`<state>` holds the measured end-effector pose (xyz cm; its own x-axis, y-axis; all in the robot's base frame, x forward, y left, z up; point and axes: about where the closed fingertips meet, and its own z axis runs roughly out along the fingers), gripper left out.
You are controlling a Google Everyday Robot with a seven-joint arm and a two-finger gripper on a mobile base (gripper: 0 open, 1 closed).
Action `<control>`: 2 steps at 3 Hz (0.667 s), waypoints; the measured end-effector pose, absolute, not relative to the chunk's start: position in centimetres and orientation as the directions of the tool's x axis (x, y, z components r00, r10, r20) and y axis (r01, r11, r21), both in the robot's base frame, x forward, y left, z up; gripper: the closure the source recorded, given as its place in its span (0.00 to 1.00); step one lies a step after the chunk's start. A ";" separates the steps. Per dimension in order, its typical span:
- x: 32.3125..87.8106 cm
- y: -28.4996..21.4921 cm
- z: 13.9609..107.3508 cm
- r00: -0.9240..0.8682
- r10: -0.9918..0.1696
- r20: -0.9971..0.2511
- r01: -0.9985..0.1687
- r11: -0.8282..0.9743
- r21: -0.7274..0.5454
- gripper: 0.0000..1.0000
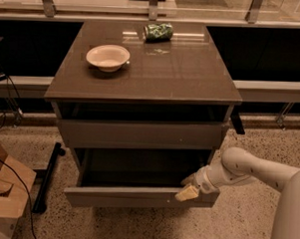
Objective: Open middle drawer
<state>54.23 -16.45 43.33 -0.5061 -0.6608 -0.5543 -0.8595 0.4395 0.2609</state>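
Note:
The middle drawer (136, 196) is the grey-brown flat front that stands pulled out toward me below the top drawer (139, 135). Its dark interior (138, 171) shows above the front. My gripper (188, 192) is at the top edge of that front, near its right end, and touches it. The white arm (247, 168) reaches in from the lower right. The drawer below is hidden under the pulled-out one.
A cream bowl (108, 57) and a green crumpled can (158, 31) sit on the cabinet top (157, 77). A cardboard box (4, 197) stands on the floor at the left, beside a black bar (46, 179). A bench rail runs behind.

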 end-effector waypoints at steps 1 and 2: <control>52.3 -16.0 42.9 -0.474 -0.722 -0.504 -0.880 0.391 0.268 0.00; 48.6 -16.0 42.3 -0.463 -0.769 -0.441 -0.882 0.351 0.314 0.00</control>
